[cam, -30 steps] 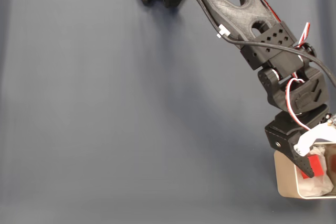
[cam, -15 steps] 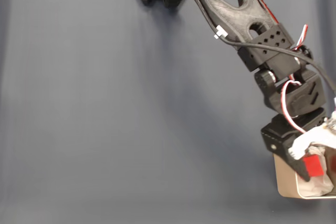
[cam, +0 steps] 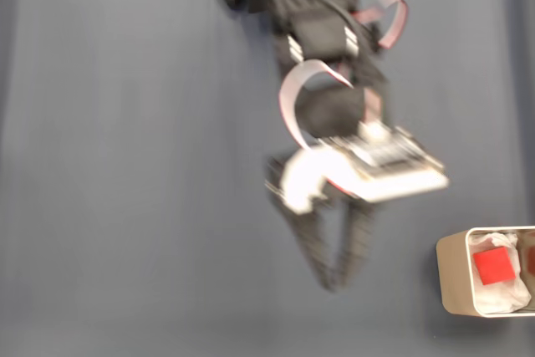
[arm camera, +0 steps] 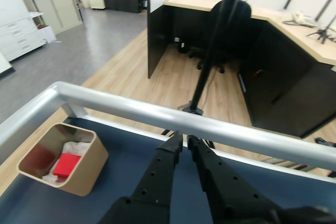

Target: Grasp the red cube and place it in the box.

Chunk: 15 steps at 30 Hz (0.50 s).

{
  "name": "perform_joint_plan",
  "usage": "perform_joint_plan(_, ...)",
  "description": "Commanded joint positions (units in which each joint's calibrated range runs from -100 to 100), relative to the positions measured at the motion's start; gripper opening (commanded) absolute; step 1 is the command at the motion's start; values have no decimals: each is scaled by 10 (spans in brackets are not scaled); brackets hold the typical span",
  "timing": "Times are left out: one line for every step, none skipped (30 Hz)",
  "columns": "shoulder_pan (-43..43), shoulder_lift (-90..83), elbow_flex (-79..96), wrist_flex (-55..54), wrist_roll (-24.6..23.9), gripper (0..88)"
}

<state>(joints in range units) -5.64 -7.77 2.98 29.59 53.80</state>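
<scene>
Gripper (arm camera: 185, 141) nearly shut and empty, above the dark blue table (cam: 125, 206).
We see the small red cube (cam: 492, 266) lying on wrinkled white lining inside the beige rounded box (cam: 452, 277), well apart; motion blurs the arm, and the fixed view's edge crops the box.

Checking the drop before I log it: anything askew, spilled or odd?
Nothing stands out. The red cube lies inside the box on the white lining, and the box sits upright on the mat. The claw is clear of it, nearly closed and empty. The arm is blurred in the fixed view.
</scene>
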Motion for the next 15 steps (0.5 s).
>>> perform_joint_plan(34, -176, 127, 2, 1, 0)
perform_joint_plan(41, -213, 170, 2, 0, 0)
perform_joint_plan(46, -256, 219, 2, -1, 0)
perform_joint_plan(51, -292, 263, 2, -2, 0)
perform_joint_plan(54, -328, 308, 2, -3, 0)
perform_joint_plan(56, -367, 357, 2, -3, 0)
perform_joint_plan(58, -401, 399, 2, -4, 0)
perform_joint_plan(59, -434, 439, 2, -5, 0)
perform_joint_plan(59, -468, 480, 2, -6, 0)
perform_joint_plan(59, -497, 519, 2, -8, 0)
perform_joint_plan(59, -526, 556, 2, -8, 0)
perform_joint_plan(59, -557, 598, 2, -8, 0)
perform_joint_plan(59, -586, 634, 2, -10, 0)
perform_joint_plan(59, -613, 670, 2, -11, 0)
perform_joint_plan(59, -644, 709, 6, -12, 0)
